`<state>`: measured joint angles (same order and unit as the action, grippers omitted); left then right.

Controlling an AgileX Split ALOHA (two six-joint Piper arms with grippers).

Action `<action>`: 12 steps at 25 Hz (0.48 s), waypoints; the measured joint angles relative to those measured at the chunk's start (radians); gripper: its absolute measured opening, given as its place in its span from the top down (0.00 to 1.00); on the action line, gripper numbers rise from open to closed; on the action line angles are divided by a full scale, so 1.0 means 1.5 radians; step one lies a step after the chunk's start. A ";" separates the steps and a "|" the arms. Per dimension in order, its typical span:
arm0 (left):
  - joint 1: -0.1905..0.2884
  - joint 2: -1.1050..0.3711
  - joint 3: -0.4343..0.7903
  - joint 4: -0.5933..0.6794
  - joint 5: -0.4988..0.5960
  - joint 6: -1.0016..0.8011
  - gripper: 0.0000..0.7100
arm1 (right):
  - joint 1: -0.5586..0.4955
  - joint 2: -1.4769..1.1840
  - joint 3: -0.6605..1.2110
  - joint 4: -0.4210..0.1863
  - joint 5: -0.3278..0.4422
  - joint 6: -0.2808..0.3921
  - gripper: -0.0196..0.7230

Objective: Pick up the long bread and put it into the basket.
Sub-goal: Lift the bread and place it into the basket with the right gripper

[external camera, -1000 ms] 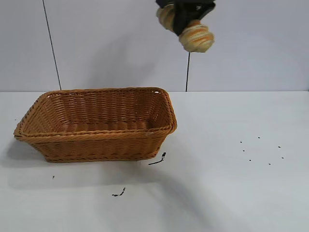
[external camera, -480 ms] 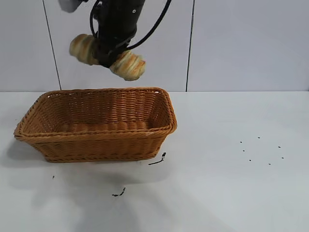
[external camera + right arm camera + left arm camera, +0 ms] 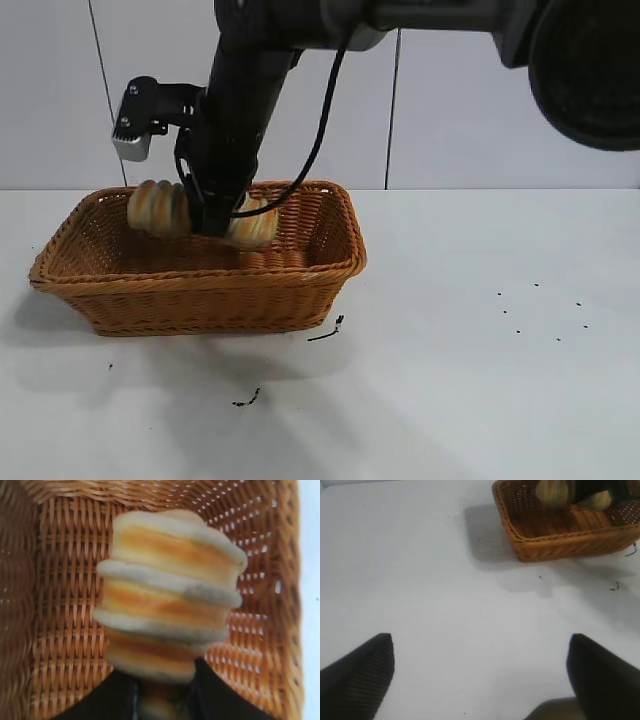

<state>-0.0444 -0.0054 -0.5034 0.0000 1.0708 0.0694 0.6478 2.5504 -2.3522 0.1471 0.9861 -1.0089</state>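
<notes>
Just changed: a second ago the long bread hung high above the basket; it has since come down inside the rim.
Right gripper: clamped across the loaf's middle, both ends sticking out sideways.
Bread now: still held up near the height of the basket's rim, left of centre, above the woven floor.
Meaning: transport looks nearly finished; what remains, I judge, is the last lowering and the release.
Left gripper: parked over bare table, fingers spread wide, basket far off.
Writing: no brand, label or lettering readable anywhere.
</notes>
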 joint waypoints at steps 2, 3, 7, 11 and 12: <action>0.000 0.000 0.000 0.000 0.000 0.000 0.02 | 0.000 0.000 0.000 0.000 -0.003 0.006 0.36; 0.000 0.000 0.000 0.000 0.000 0.000 0.02 | 0.000 0.000 0.000 0.000 -0.006 0.010 0.28; 0.000 0.000 0.000 0.000 0.000 0.000 0.02 | -0.001 0.000 0.000 0.000 -0.007 0.017 0.14; 0.000 0.000 0.000 0.000 0.000 0.000 0.02 | -0.007 -0.015 0.000 0.003 -0.007 0.020 0.13; 0.000 0.000 0.000 0.000 0.000 0.000 0.02 | -0.010 -0.024 0.000 0.004 -0.006 0.027 0.13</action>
<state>-0.0444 -0.0054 -0.5034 0.0000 1.0708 0.0694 0.6326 2.5140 -2.3522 0.1533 0.9777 -0.9688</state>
